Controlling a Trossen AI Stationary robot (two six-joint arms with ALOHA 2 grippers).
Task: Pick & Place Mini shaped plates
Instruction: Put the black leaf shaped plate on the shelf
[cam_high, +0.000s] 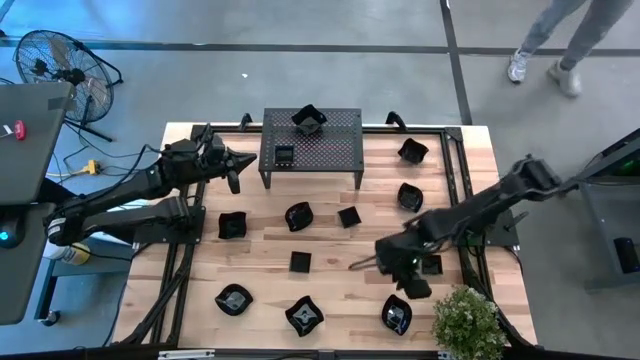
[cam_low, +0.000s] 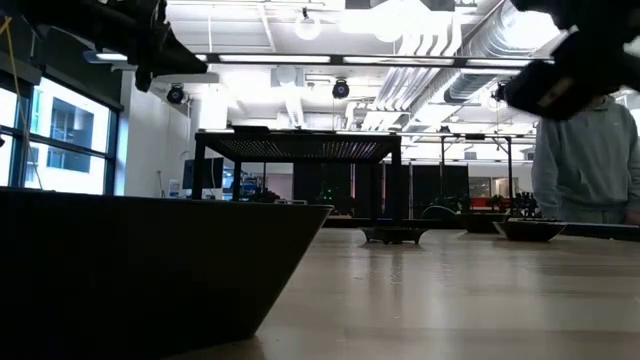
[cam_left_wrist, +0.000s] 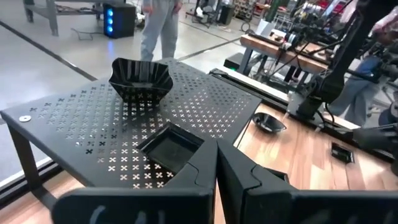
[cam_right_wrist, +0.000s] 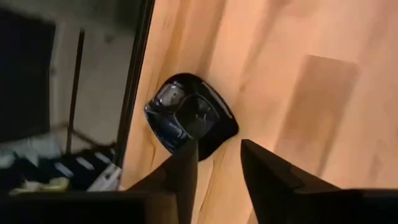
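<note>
Several small glossy black plates lie scattered on the wooden table (cam_high: 330, 285). Two more stand on the perforated black rack (cam_high: 335, 150): a wavy-rimmed one (cam_left_wrist: 140, 78) and a square one (cam_left_wrist: 171, 146). My left gripper (cam_left_wrist: 216, 171) is shut and empty, and hovers by the rack's left end (cam_high: 237, 166). My right gripper (cam_right_wrist: 219, 163) is open and empty. It hangs over the table's near right part (cam_high: 410, 283), just above a rounded plate (cam_right_wrist: 189, 119) that rests flat near the table's edge and also shows in the high view (cam_high: 397, 314).
More plates lie at the left (cam_high: 233, 225), in the middle (cam_high: 298, 215) and at the right (cam_high: 410, 197). A potted plant (cam_high: 465, 322) stands at the near right corner. One plate stands right before the low camera (cam_low: 150, 265). A person (cam_low: 590, 160) stands beyond the table.
</note>
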